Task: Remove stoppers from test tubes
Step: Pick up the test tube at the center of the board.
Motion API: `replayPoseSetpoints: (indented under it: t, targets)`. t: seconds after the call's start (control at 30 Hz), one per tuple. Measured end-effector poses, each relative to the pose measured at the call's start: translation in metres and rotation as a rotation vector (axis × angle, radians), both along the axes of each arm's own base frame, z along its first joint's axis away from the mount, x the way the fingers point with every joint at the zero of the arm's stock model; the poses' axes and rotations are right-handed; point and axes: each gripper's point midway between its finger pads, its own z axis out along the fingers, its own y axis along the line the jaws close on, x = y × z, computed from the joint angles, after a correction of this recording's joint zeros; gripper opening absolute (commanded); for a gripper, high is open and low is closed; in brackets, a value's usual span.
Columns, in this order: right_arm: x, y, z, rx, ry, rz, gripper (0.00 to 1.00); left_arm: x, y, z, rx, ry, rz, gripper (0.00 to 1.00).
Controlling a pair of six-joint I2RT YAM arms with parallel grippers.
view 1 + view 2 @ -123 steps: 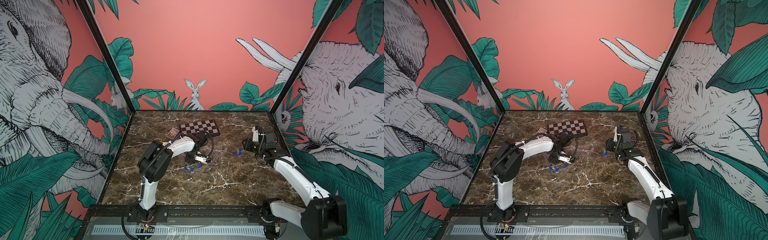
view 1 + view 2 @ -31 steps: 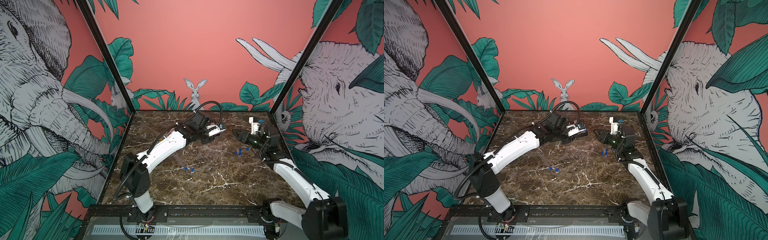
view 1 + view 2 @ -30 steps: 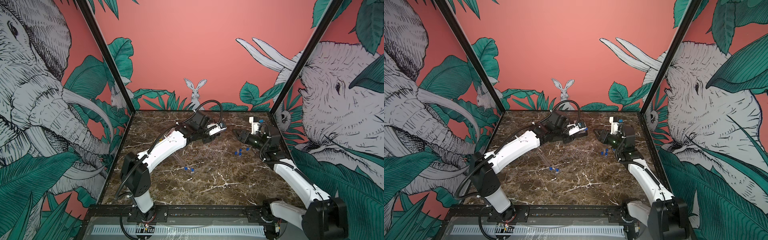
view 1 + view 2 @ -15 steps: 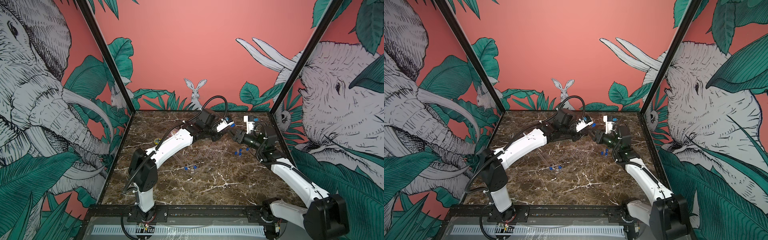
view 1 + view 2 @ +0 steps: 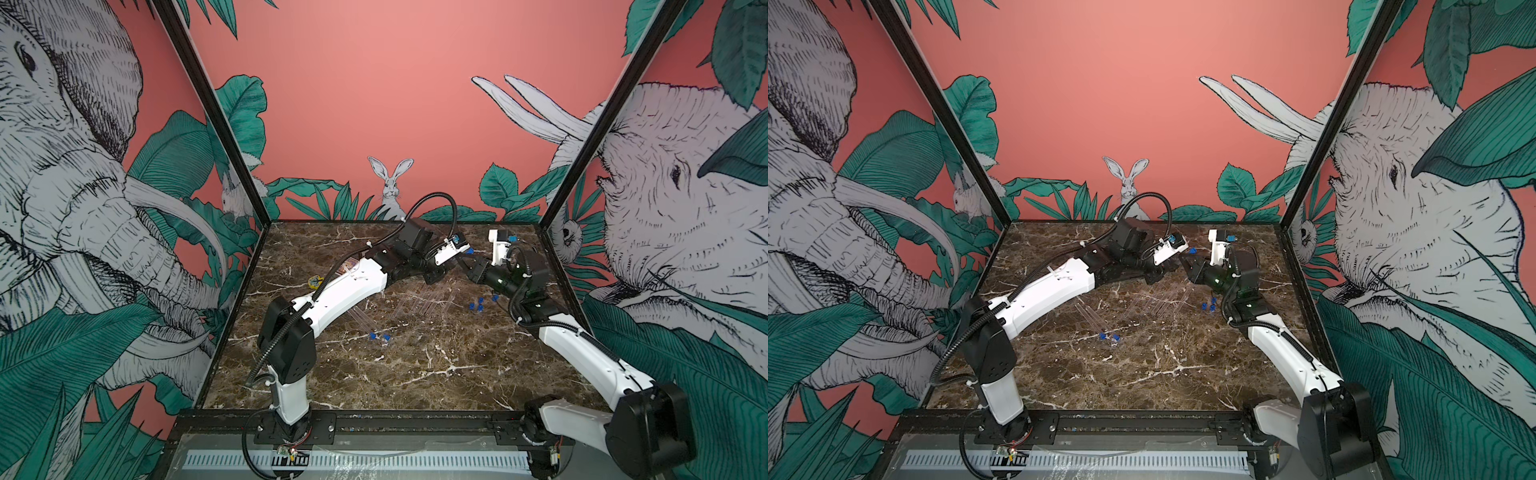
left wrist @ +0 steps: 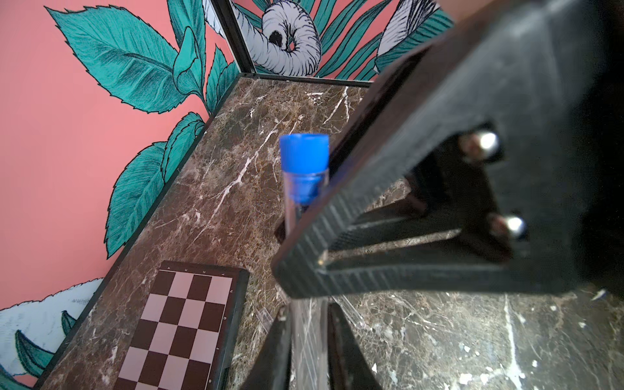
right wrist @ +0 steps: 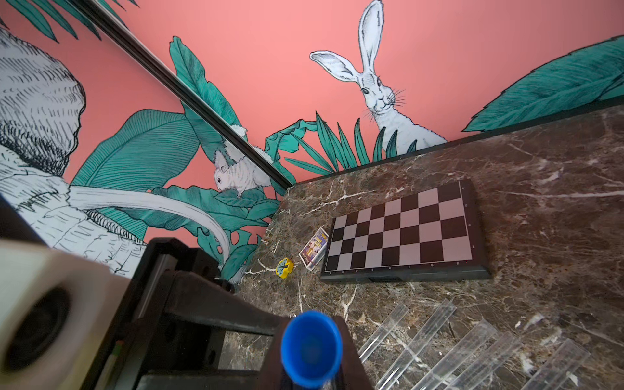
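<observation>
My left gripper (image 6: 309, 310) is shut on a clear test tube (image 6: 305, 337), held in the air over the back of the table. A blue stopper (image 6: 304, 155) plugs the tube's far end. My right gripper (image 7: 312, 341) faces it, jaws closed on either side of that stopper (image 7: 311, 344). Both top views show the two grippers meeting at the stopper (image 5: 468, 250) (image 5: 1192, 250). Several empty tubes (image 5: 428, 297) (image 7: 472, 347) lie on the marble below. Loose stoppers (image 5: 478, 303) sit near the right arm. Two stoppered tubes (image 5: 365, 322) lie nearer the front with blue stoppers (image 5: 379, 336).
A chessboard (image 7: 401, 233) (image 6: 182, 331) lies at the back, mostly hidden by the left arm in both top views. Beside it are a small card box (image 7: 314, 248) and a yellow toy piece (image 7: 284, 267) (image 5: 314, 282). Printed walls close three sides.
The left arm has carried the tube up and rightward to meet the right gripper. The right jaws, open a moment ago, have closed round the stopper.
</observation>
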Motion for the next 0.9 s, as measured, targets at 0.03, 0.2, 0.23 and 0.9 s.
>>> replayPoseSetpoints:
  t: [0.03,0.2,0.23,0.9]
  targets:
    - [0.001,0.000,0.000,0.000,0.001,-0.002,0.13,0.000,0.000,0.000,0.001,0.000,-0.001,0.23]
    - [0.002,-0.001,0.000,0.004,0.001,-0.012,0.05,-0.001,-0.001,0.000,-0.001,-0.007,-0.007,0.33]
    - [0.002,-0.001,0.001,0.007,0.002,-0.013,0.05,-0.001,-0.002,0.000,-0.001,-0.007,-0.008,0.36]
    - [-0.004,-0.002,0.019,0.049,-0.027,-0.015,0.04,0.006,-0.008,0.005,-0.089,-0.025,0.063,0.99]
